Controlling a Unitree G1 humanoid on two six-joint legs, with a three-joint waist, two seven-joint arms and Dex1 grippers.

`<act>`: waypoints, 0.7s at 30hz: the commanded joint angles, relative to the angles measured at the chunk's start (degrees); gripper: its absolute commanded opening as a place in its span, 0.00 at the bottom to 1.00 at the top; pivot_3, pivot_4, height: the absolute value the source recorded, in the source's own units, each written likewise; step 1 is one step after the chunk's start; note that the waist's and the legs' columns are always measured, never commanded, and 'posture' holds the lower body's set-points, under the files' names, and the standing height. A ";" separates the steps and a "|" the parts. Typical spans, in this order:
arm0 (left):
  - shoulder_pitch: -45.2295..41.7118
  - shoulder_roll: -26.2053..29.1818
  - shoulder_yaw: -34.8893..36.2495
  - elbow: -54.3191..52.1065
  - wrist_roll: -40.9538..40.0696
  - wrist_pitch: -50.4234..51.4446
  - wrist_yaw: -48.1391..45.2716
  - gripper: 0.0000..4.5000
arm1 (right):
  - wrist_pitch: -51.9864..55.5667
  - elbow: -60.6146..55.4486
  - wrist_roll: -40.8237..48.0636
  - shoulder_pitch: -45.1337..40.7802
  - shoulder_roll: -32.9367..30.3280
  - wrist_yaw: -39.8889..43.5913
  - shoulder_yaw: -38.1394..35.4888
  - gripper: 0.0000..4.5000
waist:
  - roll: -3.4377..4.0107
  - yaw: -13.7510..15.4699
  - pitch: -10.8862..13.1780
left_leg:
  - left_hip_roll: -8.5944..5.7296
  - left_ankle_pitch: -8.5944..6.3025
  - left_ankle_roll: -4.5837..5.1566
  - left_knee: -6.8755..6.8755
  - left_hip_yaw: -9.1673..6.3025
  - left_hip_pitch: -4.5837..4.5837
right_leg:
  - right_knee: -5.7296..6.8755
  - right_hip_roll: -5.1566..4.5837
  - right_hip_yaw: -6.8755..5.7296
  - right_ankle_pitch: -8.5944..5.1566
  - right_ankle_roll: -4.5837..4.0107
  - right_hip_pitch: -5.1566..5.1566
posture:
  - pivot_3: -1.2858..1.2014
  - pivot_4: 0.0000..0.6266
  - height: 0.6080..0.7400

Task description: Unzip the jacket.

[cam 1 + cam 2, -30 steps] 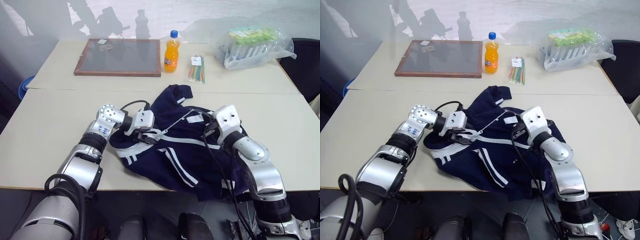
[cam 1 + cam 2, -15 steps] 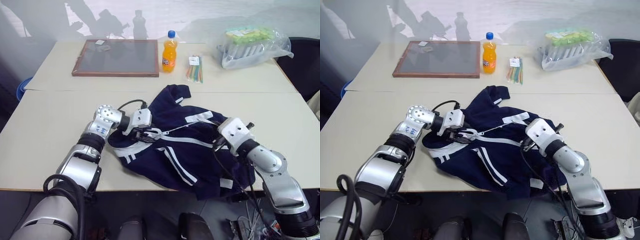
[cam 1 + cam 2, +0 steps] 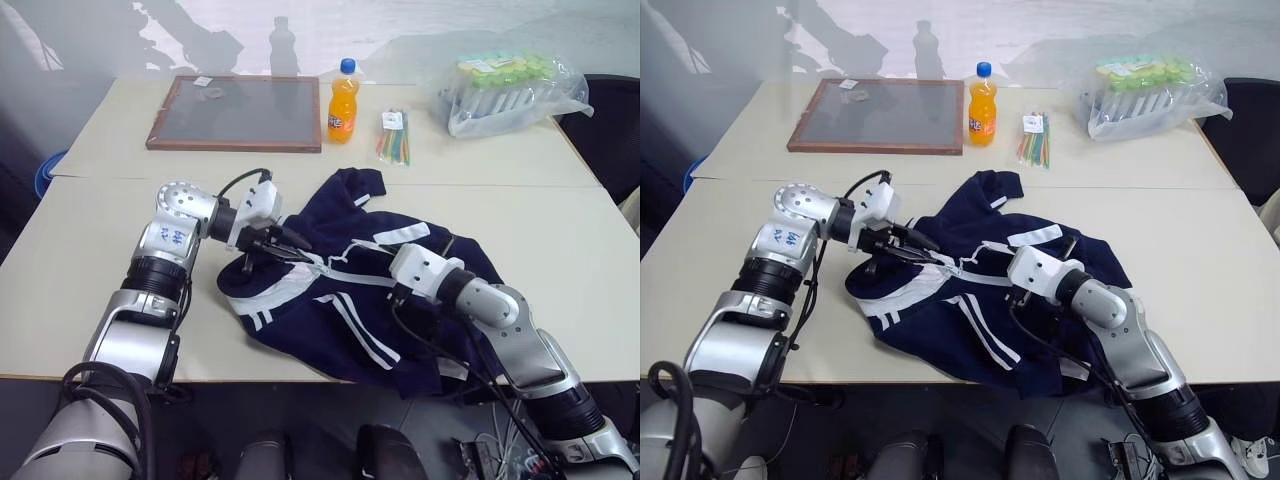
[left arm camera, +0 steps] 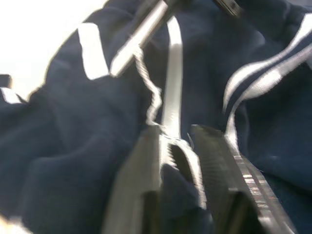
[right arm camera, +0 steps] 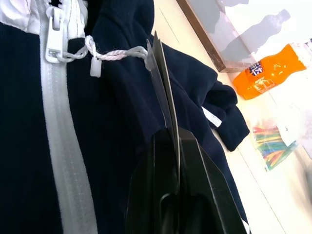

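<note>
We are looking down on a beige table (image 3: 90, 260) where the jacket (image 3: 400, 300), navy with white stripes, is lying crumpled at the near edge, its lower part hanging over the table's front. Our left gripper (image 3: 296, 245) is reaching in from the left at the jacket's zipper line; in the left wrist view its fingers (image 4: 146, 161) are closing around the top of the white zipper and a fold of navy cloth. Our right gripper (image 5: 170, 141) is lying over the middle of the jacket, its two fingers pressed together on the end of a twisted white string. The string (image 5: 112, 53) is running from those fingertips to the zipper pull (image 5: 53, 36), which is sitting at the top of the zipper.

Along the far side of the table, a framed board (image 3: 235, 112) is lying flat, an orange soda bottle (image 3: 343, 102) is standing upright just beside it, a bundle of coloured sticks (image 3: 392, 138) is lying near the bottle, and a clear plastic bag (image 3: 510, 92) of packed goods is resting at the far right.
</note>
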 commanded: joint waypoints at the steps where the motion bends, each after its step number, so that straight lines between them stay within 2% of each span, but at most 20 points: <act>1: -0.12 -1.25 -1.70 -0.77 1.77 -4.56 1.38 0.14 | -1.21 -0.32 -0.17 -1.00 0.41 0.19 -0.81 0.00 | 0.00 0.10 0.00 | 0.00 0.00 0.00 0.00 0.00 0.00 | 0.00 0.00 0.00 0.00 0.00 0.00 | 0.52 0.24 1.00; 7: -2.40 -4.10 -4.63 8.15 7.56 -12.58 8.38 0.14 | -1.26 -0.75 -0.38 -0.44 0.20 0.52 -1.42 0.00 | 0.00 0.04 0.00 | -0.01 0.00 0.00 0.00 0.00 0.00 | 0.00 0.00 -0.01 0.00 0.00 0.01 | 0.52 0.24 1.00; 12: -4.32 -3.89 -5.14 16.67 11.37 -17.60 13.80 0.14 | -0.73 -2.36 -0.63 0.29 -0.33 0.75 -2.15 0.00 | 0.00 0.00 0.00 | -0.01 0.00 0.00 -0.02 0.01 0.01 | 0.00 0.00 -0.02 0.00 0.00 0.00 | 0.52 0.24 1.00; 21: -4.41 -2.67 -1.67 21.99 9.74 -20.16 14.92 0.14 | -0.18 -4.19 -0.55 2.85 -1.84 1.51 -4.10 0.00 | 0.00 -0.05 0.00 | 0.00 0.00 0.00 -0.01 0.02 0.04 | 0.00 0.00 -0.01 0.00 0.00 0.02 | 0.52 0.24 1.00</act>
